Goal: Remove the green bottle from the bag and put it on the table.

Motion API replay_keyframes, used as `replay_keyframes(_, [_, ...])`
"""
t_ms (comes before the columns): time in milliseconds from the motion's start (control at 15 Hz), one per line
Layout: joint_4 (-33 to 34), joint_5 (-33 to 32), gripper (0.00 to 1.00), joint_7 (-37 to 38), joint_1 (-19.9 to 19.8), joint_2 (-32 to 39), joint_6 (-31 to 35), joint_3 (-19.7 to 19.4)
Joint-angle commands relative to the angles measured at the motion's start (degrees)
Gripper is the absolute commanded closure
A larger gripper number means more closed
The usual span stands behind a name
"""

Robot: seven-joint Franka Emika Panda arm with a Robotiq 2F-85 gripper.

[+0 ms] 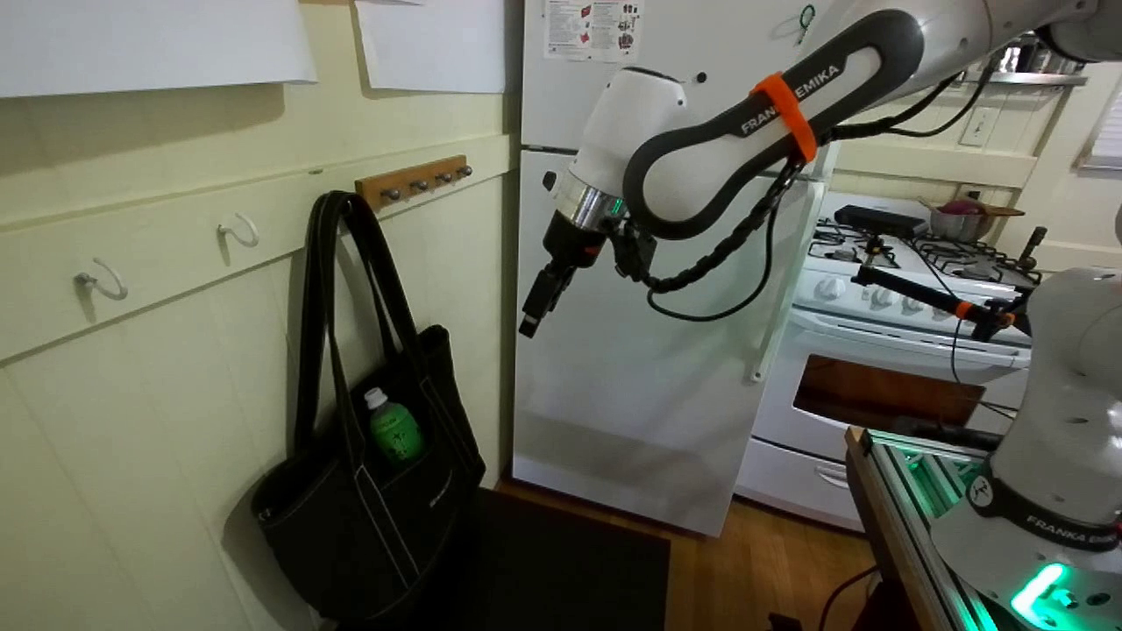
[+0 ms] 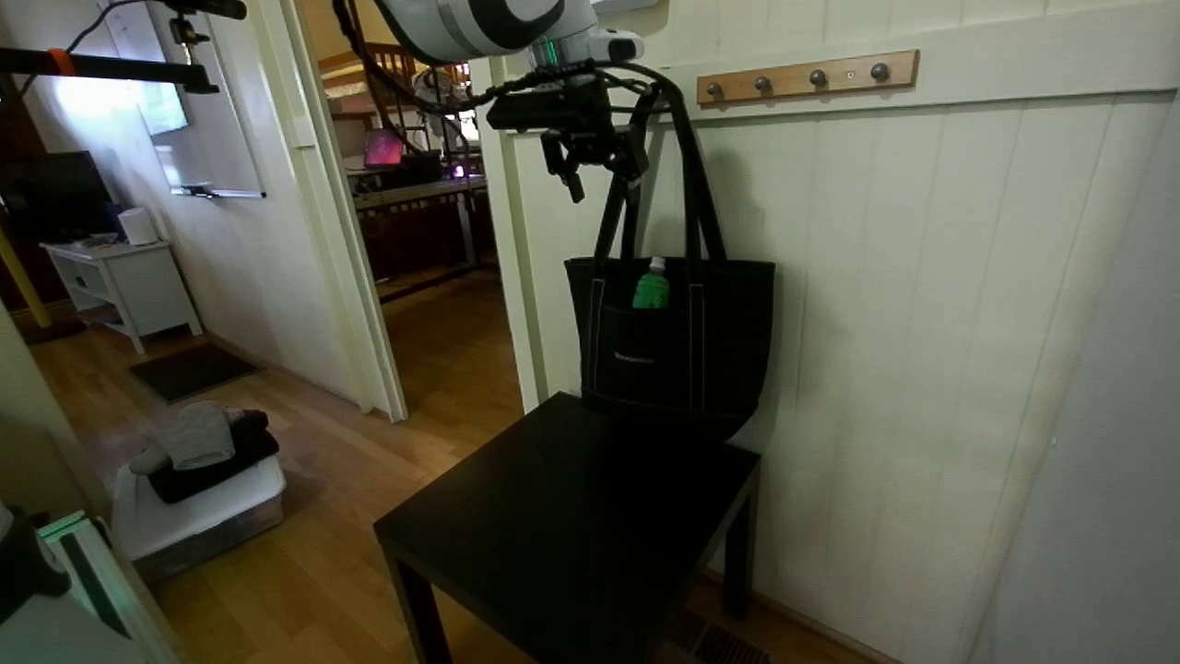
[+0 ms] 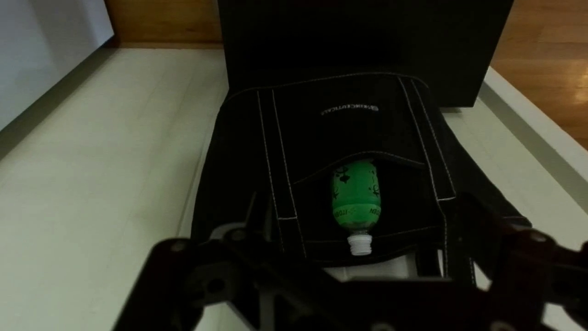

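Observation:
The green bottle [image 1: 396, 431] with a white cap stands upright in the front pocket of the black bag [image 1: 351, 543]; the pocket hides its lower part. The bottle [image 2: 651, 291] and bag [image 2: 728, 341] also show in an exterior view. The bag hangs by its straps against the wall, over the back of the dark table [image 2: 572, 526]. My gripper [image 1: 531, 322] is above and out in front of the bag, touching nothing. In the wrist view its fingers [image 3: 367, 209] are wide apart and empty, with the bottle [image 3: 356, 195] between them in the picture.
The bag's long straps [image 2: 698, 175] rise behind my gripper. A wooden hook rack [image 1: 414, 182] and white hooks [image 1: 107, 280] are on the wall. A white refrigerator [image 1: 640, 377] and stove [image 1: 903, 350] stand beside the arm. A lidded bin [image 2: 203, 516] sits on the floor.

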Motion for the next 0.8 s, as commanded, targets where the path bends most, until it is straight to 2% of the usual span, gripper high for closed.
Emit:
replay_keyframes(0, [4.78,1.17,0.00,-2.95,-1.21,7.53,4.68,1.09])
replay_keyframes(733, [23.29,-0.13,0.00,-8.24,-3.05,25.80,4.39,5.60])
